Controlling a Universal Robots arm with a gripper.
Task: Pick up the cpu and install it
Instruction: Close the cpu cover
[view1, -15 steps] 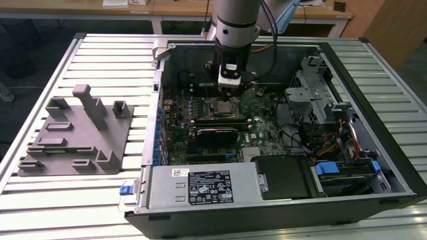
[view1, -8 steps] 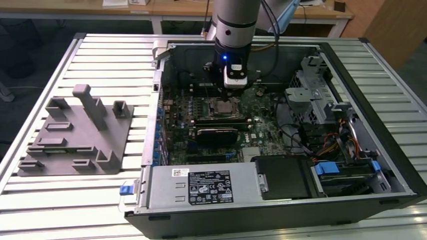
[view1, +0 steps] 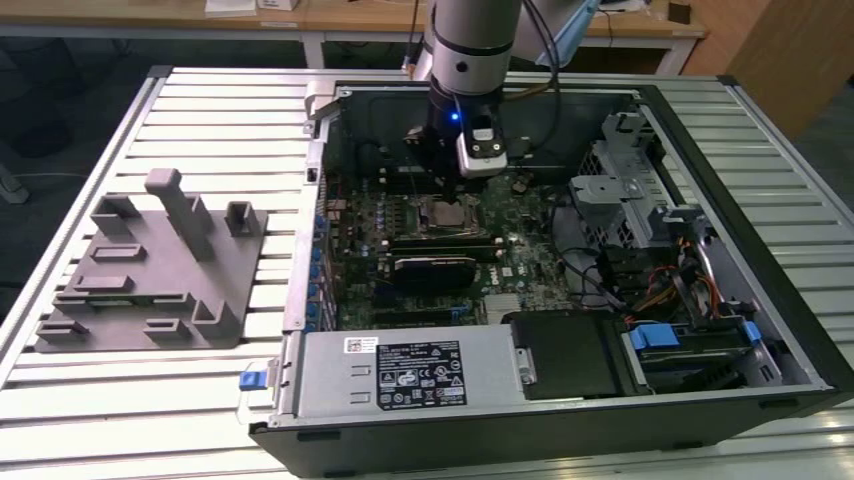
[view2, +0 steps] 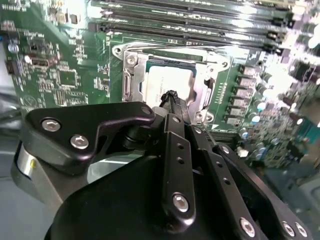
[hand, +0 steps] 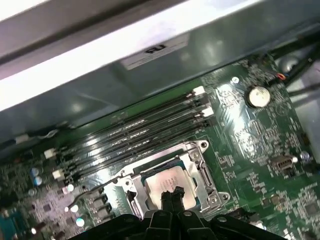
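We see the silver-grey robot arm (view1: 467, 40) reaching down into an open black desktop computer case (view1: 534, 440) that lies on its side on the pale slatted metal table (view1: 200, 100). Its black end effector (hand: 172, 194) hangs over the green motherboard (view2: 60, 75), right above the square metal-rimmed socket frame (view2: 131, 80). In both wrist views the two slim black fingers (hand: 167, 200) sit pressed together, no gap btwn the tips and nothing clamped btwn them. The small flat square cpu (view2: 162, 80) w/ its pale silvery-white top lies flat inside that socket frame. The tips stand over one edge of it, and we cannot tell if they touch it or hover just off it. Long black memory slots (hand: 135, 137) run parallel beside the socket, and a round silver coin battery (hand: 258, 96) sits on the board well apart from it. A grey plastic tray w/ upright posts (view1: 147, 290) rests on the table at the exterior view's left, outside the case and well apart from the arm.
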